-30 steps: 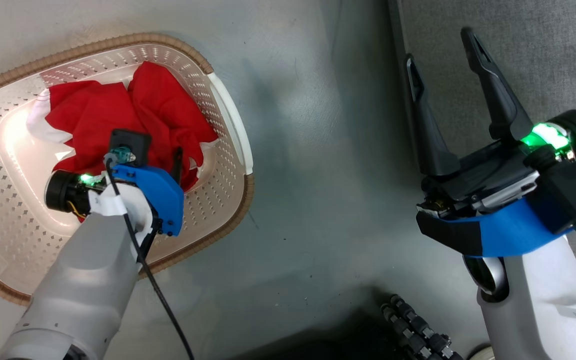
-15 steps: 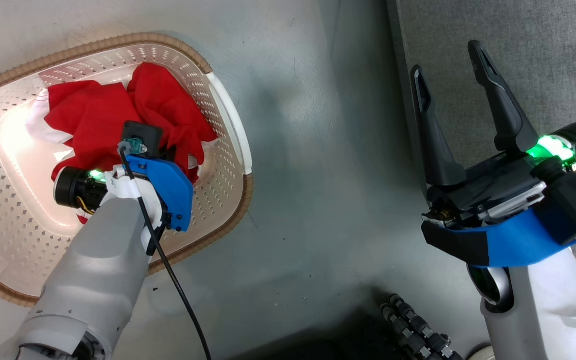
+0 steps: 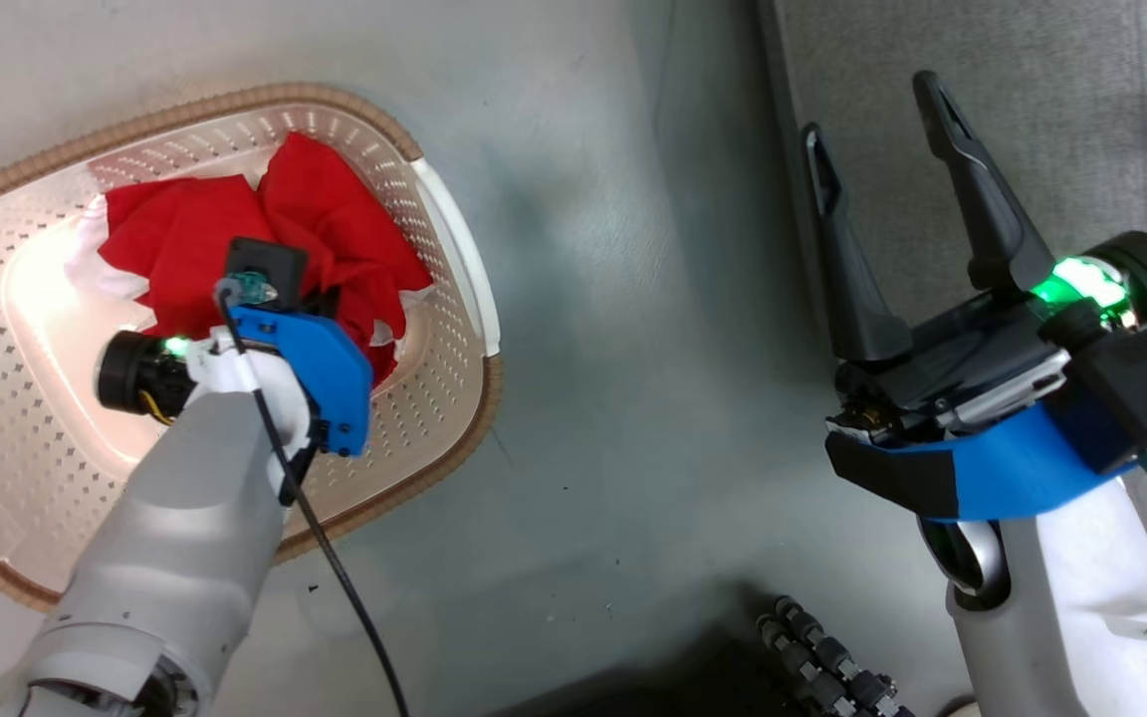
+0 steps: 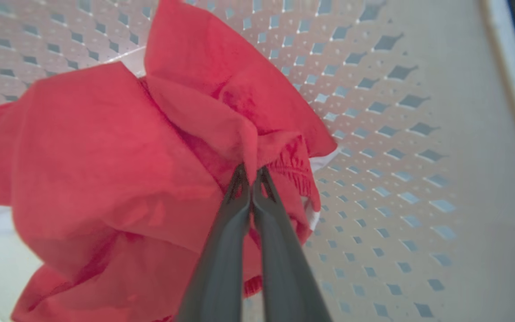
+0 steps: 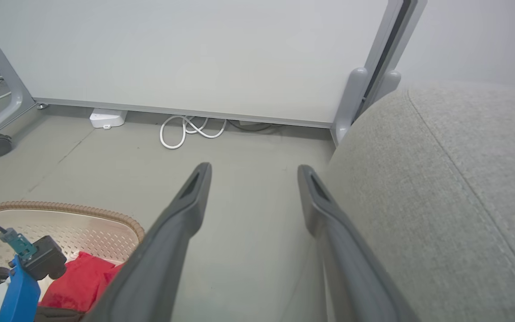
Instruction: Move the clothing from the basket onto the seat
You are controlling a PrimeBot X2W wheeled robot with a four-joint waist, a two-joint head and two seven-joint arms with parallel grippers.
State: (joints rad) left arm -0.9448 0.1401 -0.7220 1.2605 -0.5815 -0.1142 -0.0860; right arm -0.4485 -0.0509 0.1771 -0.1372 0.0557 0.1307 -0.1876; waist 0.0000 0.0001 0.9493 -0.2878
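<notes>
Clothing [image 3: 195,239] lay bunched in the basket [image 3: 456,254], left gripper [image 4: 252,172] pinched tight on a fold, right gripper [image 3: 870,108] spread empty, lift and transfer to seat [image 3: 1032,100] outstanding.

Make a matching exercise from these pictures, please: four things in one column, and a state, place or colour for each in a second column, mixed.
1 left gripper
2 right gripper
3 basket
4 seat

a on the floor
b grey fabric
c shut on the clothing
d open, empty

Pairs: 1-c, 2-d, 3-a, 4-b
</notes>
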